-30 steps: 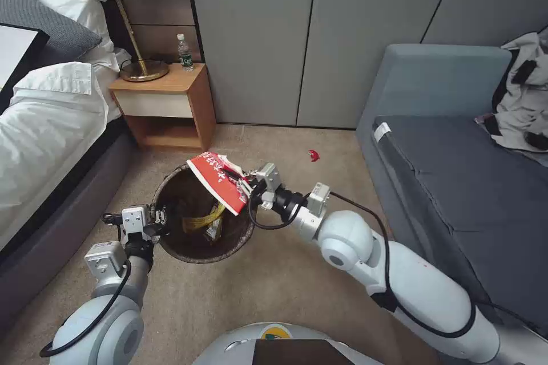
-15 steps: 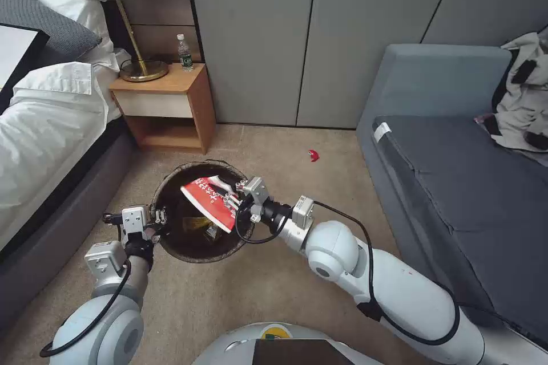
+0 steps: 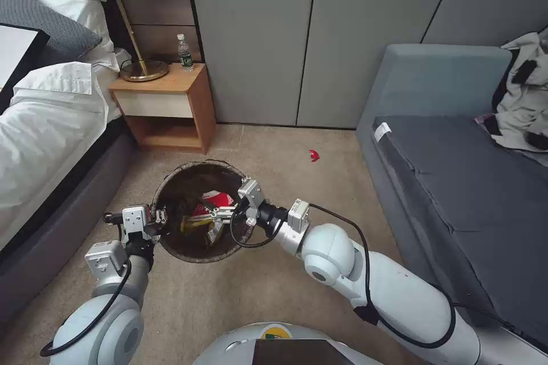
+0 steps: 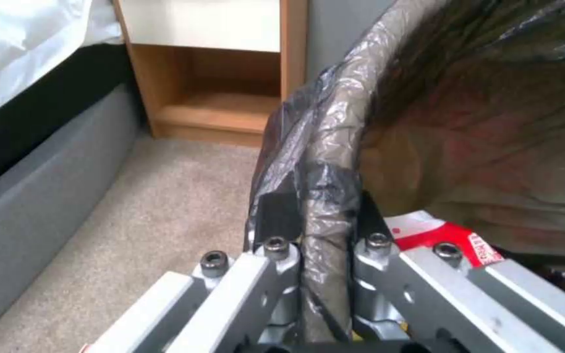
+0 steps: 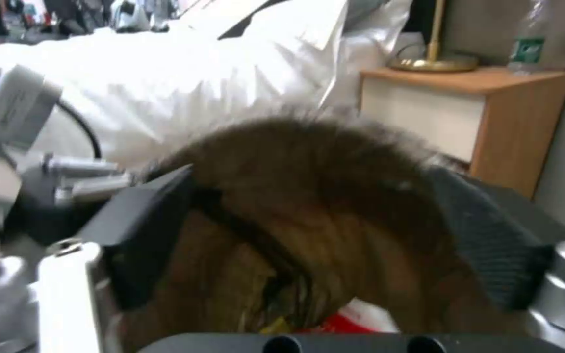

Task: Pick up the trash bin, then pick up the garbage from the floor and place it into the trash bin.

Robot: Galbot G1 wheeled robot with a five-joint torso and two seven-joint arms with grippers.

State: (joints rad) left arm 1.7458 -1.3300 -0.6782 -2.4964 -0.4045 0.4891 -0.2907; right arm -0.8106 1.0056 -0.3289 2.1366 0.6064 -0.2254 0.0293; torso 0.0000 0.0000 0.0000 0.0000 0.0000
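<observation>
Bedroom, beige carpet floor (image 3: 268, 296), grey wall panels behind, white-sheeted bed on the robot's left, grey sofa (image 3: 456, 182) on its right, wooden nightstand (image 3: 168, 105) with brass lamp and small green-labelled plastic bottle (image 3: 184, 52) on top. Small round trash bin lined with a dark brown bag (image 3: 171, 182) sits in front of the robot, between the two arms. Left gripper (image 3: 161, 218) is at the bin's near-left rim; left wrist view shows its fingers (image 4: 276, 215) clamped on the bag-covered rim, one inside and one outside. Right gripper (image 3: 225, 214) reaches over the bin's right rim into the opening; right wrist view shows its black pads (image 5: 485, 230) spread apart, nothing between them. Red-and-white snack wrapper (image 3: 214, 201) lies inside the bin, on top of yellow wrappers (image 3: 197, 222). Small red scrap (image 3: 313, 154) lies on the carpet near the sofa, well apart from the bin.
</observation>
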